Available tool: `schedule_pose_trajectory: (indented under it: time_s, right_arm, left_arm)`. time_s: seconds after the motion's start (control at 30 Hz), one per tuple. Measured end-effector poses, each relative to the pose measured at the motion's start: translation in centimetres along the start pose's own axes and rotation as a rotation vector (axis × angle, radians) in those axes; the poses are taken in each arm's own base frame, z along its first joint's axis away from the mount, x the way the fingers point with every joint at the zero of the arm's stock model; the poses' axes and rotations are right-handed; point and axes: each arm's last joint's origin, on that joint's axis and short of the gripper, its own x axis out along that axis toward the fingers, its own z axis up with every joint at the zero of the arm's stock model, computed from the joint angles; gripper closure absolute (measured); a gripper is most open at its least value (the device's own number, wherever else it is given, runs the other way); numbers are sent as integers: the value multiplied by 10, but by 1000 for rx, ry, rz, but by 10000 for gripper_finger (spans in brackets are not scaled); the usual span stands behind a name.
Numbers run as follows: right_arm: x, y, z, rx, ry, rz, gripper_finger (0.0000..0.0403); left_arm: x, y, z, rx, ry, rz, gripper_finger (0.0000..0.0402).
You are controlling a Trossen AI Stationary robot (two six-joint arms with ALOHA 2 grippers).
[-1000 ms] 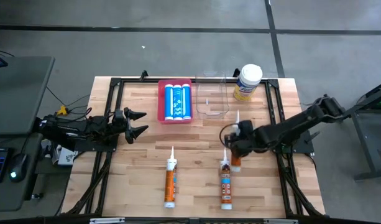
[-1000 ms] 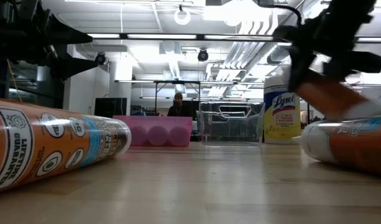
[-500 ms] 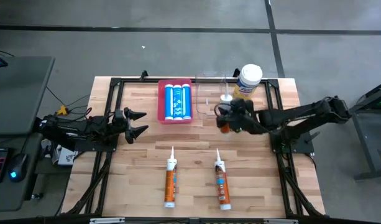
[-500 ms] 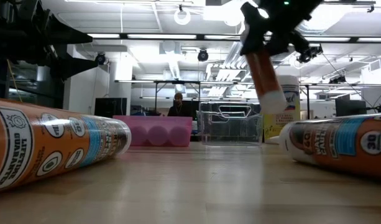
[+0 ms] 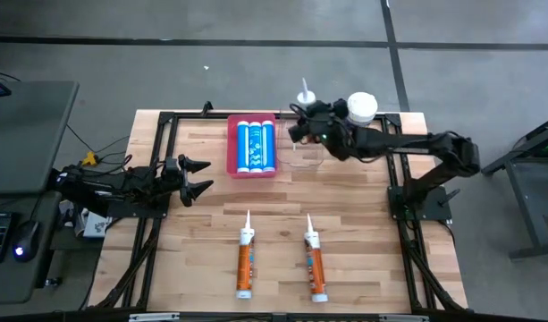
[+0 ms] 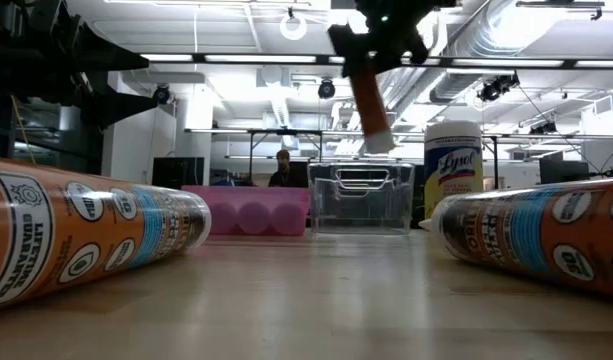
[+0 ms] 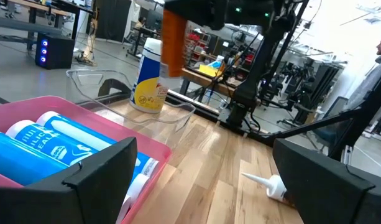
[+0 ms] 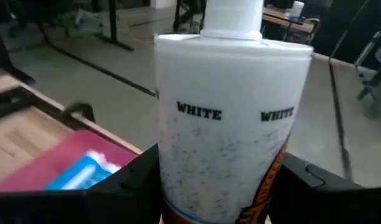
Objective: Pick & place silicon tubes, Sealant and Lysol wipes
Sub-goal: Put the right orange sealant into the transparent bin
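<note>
Right gripper (image 5: pixel 311 125) clamped on one sealant cartridge (image 5: pixel 307 105) above the clear container (image 5: pixel 302 148) near the worktop's far edge, nozzle pointing away and up, two more cartridges (image 5: pixel 245 259) lying lengthwise near the front edge, nozzles toward the back, one Lysol wipes canister (image 5: pixel 361 109) upright at the far right corner, left gripper (image 5: pixel 199 175) spread at the left edge.

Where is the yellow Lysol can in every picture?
High view: Lysol wipes at the table's far edge, partly under the right arm.
Low view: right of centre, beside the clear container.
Left wrist view: behind the container.
Right wrist view: not visible.
Shared landmark: the pink tray.
</note>
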Motion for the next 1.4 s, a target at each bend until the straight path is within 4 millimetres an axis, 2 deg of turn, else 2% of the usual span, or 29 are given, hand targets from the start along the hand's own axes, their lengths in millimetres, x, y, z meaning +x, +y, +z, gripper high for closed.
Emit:
schedule_pose_trajectory:
  time_s: [0.17, 0.4, 0.67, 0.97, 1.2, 1.4]
  right_arm:
    - [25, 3, -1, 41, -11, 16, 200]
    - [72, 0, -17, 26, -26, 87, 200]
    - [117, -5, -34, 67, -85, 84, 200]
    - [146, -6, -60, 118, -72, 46, 200]
    - [161, -1, -79, 120, -69, 32, 200]
    - [166, 0, -87, 121, -71, -14, 200]
  left_arm:
    - [0, 0, 0, 0, 0, 0, 32]
    - [0, 0, 0, 0, 0, 0, 32]
    - [0, 0, 0, 0, 0, 0, 32]
    - [0, 0, 0, 0, 0, 0, 32]
    - [0, 0, 0, 0, 0, 0, 32]
    - [0, 0, 0, 0, 0, 0, 32]
